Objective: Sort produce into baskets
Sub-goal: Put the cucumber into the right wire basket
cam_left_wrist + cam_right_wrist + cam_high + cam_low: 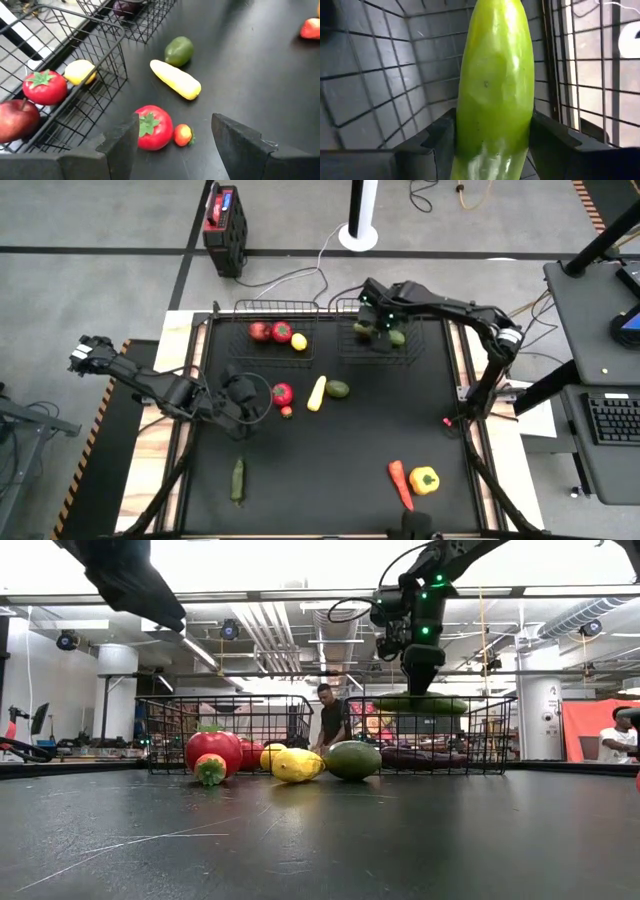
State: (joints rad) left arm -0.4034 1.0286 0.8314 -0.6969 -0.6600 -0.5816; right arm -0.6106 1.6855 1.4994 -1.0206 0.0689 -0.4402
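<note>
My right gripper (381,330) is over the right wire basket (428,352) at the table's far side, shut on a green cucumber (420,704). A purple eggplant (410,755) lies in that basket. The left basket (243,343) holds an apple (260,331), a tomato (282,332) and a lemon (299,342). My left gripper (175,145) is open and high over the table, just left of a red tomato (152,127) and a small red-orange piece (183,134). Beyond them a yellow squash (176,79) and an avocado (179,50) lie on the table. My right gripper pinches the cucumber between its two fingers (442,140), about at its middle (492,125). The fingers come from above, pointing down, and lie across it. The cucumber hangs level and lifted clear, at about the height of the basket's rim (480,698).
Near the table's front lie another green cucumber (238,480) at the left, and an orange carrot (400,483) and a yellow pepper (424,479) at the right. A red-and-black box (224,225) stands on the floor beyond the table. People show in the room behind.
</note>
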